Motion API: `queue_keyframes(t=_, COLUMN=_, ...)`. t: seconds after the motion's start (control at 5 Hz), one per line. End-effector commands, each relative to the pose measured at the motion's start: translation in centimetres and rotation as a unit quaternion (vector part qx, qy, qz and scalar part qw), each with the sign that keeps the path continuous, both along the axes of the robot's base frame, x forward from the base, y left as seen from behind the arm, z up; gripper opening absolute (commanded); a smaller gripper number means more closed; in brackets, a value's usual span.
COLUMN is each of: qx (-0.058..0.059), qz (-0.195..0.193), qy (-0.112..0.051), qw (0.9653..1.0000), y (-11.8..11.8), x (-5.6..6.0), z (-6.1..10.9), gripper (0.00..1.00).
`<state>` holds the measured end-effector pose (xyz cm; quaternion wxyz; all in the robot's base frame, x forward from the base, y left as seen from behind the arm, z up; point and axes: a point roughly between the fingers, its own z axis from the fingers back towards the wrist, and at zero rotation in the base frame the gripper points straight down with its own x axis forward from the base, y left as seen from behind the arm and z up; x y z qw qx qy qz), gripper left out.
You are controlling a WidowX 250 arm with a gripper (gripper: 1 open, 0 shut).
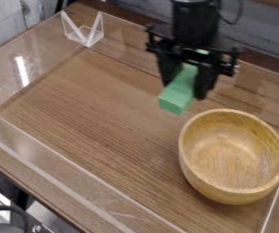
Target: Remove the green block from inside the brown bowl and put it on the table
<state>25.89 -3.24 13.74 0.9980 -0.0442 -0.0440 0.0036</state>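
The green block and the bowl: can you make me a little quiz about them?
1. True or false: the green block lies inside the bowl.
2. What holds the block? A) the gripper B) the table C) the bowl
3. Fill in: the bowl is now ____.

Key:
1. False; it hangs in the air, up and to the left of the bowl's rim.
2. A; the jaws are shut on its upper end.
3. Empty.
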Motion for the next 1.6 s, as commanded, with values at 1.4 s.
queue_keyframes(t=1.4, qx=-0.012, qz=-0.034, qy=-0.077, qw=0.9964, y=1.2, x=-2.1, z=-0.5, gripper=0.00)
